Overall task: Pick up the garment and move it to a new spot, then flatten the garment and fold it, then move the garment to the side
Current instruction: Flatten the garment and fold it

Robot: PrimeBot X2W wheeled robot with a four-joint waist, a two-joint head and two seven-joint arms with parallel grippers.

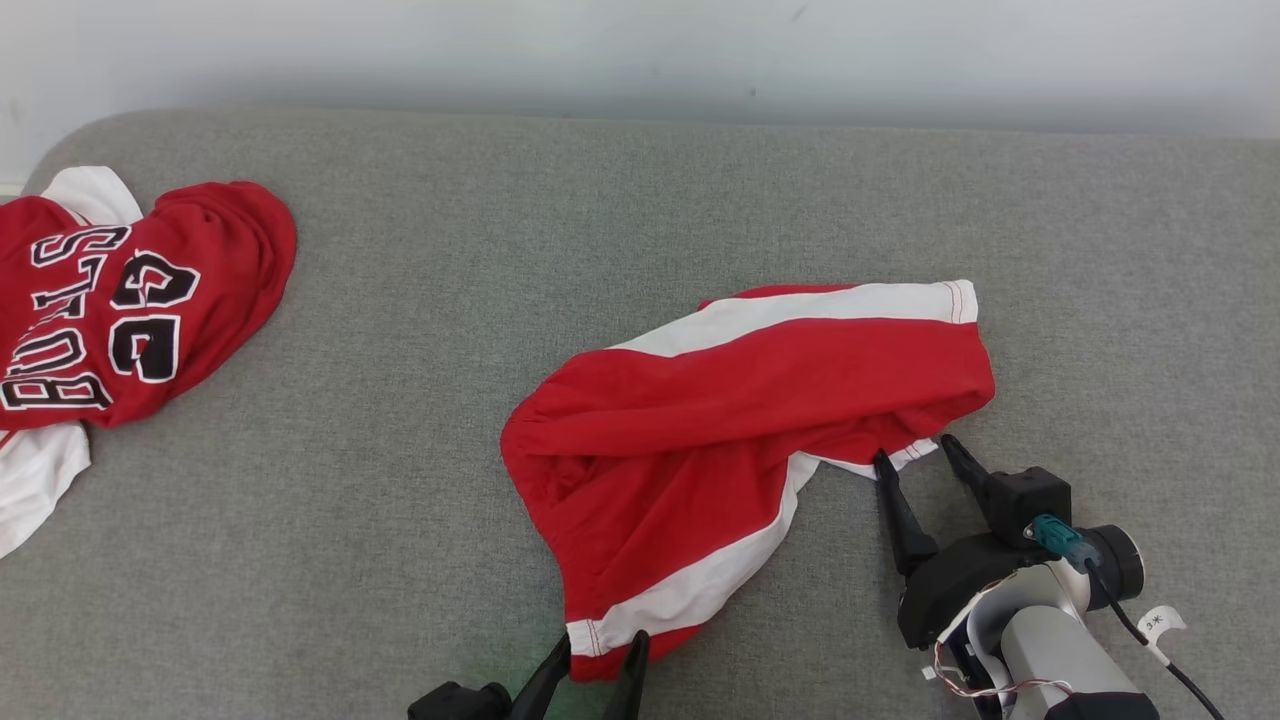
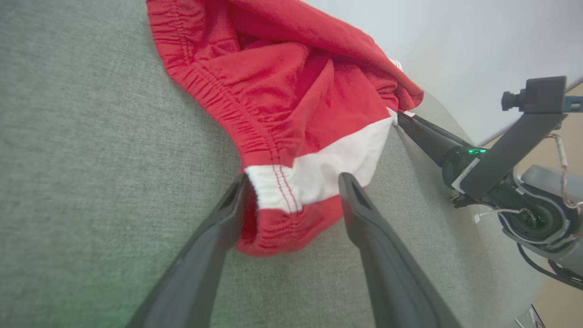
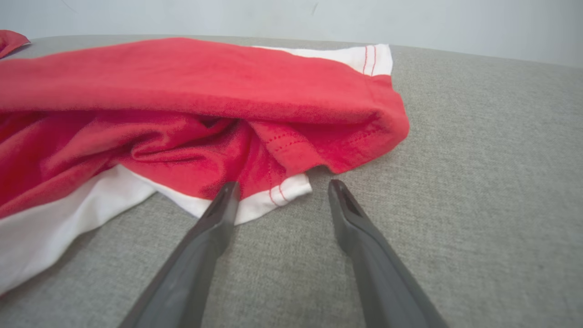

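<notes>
The garment (image 1: 740,420) is a pair of red shorts with white side stripes, lying crumpled on the grey padded surface (image 1: 640,200). My left gripper (image 1: 600,645) is open at the near end, its fingers straddling the elastic waistband corner (image 2: 278,191) without pinching it. In the left wrist view the gripper (image 2: 294,180) shows the white stripe between its tips. My right gripper (image 1: 914,450) is open at the shorts' right lower hem. In the right wrist view its tips (image 3: 283,184) stand at the white hem corner (image 3: 273,198), the left finger touching the cloth edge.
A red jersey (image 1: 120,310) with black-and-white lettering and white sleeves lies at the far left; a scrap of it (image 3: 11,41) shows in the right wrist view. A pale wall runs behind the surface's back edge. The right arm's cable (image 1: 1150,640) hangs near the front right.
</notes>
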